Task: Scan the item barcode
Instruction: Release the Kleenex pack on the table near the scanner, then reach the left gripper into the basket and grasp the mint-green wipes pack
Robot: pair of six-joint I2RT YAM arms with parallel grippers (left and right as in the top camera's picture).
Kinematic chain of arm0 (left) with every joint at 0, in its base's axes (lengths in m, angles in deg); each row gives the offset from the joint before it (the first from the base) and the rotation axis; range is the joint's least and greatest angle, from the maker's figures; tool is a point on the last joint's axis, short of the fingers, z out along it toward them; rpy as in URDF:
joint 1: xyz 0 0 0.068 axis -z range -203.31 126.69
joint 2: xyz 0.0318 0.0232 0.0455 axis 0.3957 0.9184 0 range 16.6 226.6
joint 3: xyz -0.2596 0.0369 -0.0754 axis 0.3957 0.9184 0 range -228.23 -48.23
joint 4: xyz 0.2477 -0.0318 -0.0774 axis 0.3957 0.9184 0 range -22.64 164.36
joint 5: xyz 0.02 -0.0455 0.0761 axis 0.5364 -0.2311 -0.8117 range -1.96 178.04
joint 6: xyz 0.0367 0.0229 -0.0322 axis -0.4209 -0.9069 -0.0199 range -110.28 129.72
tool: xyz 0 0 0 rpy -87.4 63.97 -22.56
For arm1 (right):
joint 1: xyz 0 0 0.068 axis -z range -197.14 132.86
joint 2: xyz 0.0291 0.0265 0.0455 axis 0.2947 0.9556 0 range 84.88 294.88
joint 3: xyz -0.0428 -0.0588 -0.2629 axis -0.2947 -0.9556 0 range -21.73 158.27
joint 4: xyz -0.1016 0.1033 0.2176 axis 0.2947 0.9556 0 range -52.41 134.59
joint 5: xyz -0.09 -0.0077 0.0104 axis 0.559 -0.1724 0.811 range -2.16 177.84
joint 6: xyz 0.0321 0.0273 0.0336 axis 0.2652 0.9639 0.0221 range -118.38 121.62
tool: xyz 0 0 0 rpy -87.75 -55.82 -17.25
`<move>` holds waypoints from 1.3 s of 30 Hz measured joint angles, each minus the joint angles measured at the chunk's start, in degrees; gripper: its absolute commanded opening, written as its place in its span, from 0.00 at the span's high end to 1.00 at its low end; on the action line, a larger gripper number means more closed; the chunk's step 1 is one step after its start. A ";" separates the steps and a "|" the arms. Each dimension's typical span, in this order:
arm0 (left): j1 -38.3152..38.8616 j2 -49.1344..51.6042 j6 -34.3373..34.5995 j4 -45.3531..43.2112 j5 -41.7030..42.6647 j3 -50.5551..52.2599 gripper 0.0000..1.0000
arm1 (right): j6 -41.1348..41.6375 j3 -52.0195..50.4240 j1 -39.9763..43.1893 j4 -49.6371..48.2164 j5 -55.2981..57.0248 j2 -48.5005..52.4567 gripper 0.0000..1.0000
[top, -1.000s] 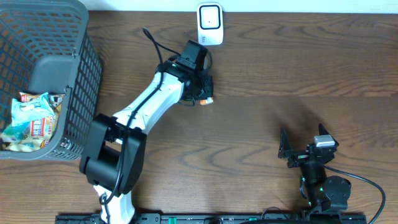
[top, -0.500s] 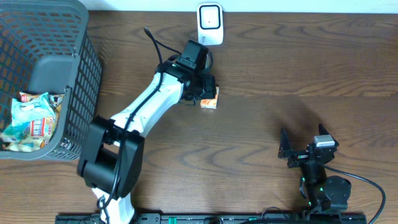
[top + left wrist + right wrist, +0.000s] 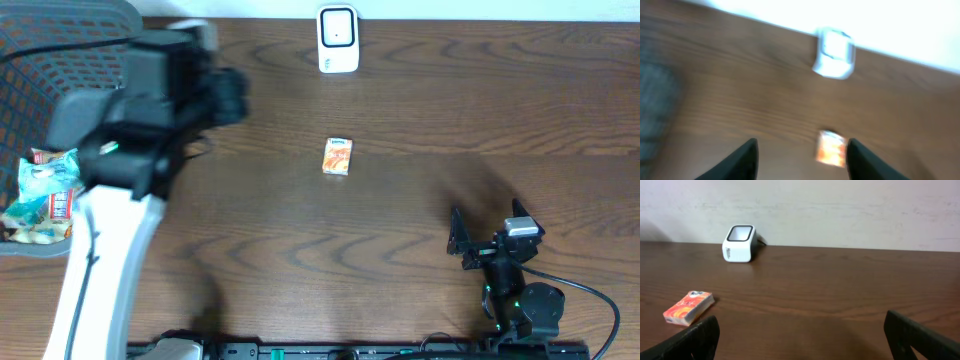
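The item, a small orange box [image 3: 338, 157], lies flat on the brown table a short way in front of the white barcode scanner [image 3: 338, 40]. In the blurred left wrist view, the box [image 3: 831, 147] and the scanner [image 3: 835, 59] both show well ahead of the fingers. My left gripper [image 3: 800, 165] is open with nothing between its fingers. Its arm is raised high at the left, beside the basket, and my left gripper [image 3: 225, 97] is blurred there. My right gripper [image 3: 487, 228] rests open at the lower right, far from the box [image 3: 688, 307] and scanner [image 3: 740, 243].
A grey mesh basket [image 3: 125, 170] stands at the left edge, holding snack packets [image 3: 45, 190]. The left arm's white link [image 3: 100, 270] crosses the table's left side. A pale wall runs behind the scanner.
My left gripper has opened and let go of the orange box, which now lies on the table. The left arm has lifted and swung left toward the basket. The right arm has not moved.
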 measured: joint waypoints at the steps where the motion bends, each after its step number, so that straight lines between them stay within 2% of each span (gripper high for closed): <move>1: -3.04 -1.77 -0.42 1.05 -2.51 -0.02 0.27 | 0.00 0.00 0.00 0.00 0.00 0.00 0.01; 6: -17.09 -5.75 -1.03 2.03 -8.09 -0.02 0.26 | 0.00 0.00 0.00 0.02 0.00 0.00 0.01; 12: -33.09 -4.52 -0.68 2.36 -10.54 -0.02 0.26 | 0.00 0.00 0.00 0.00 0.00 0.00 0.01; 16: -39.39 -0.81 4.96 4.42 -11.15 -0.02 0.26 | 0.00 0.00 0.00 0.00 0.02 0.00 0.01; 24: -44.02 9.97 15.43 8.61 -11.41 -0.02 0.25 | 0.00 0.00 0.00 0.00 0.02 0.00 0.01; 39: -44.11 27.87 21.59 0.81 -11.34 -0.02 0.24 | 0.00 0.00 0.00 0.02 0.00 0.00 0.01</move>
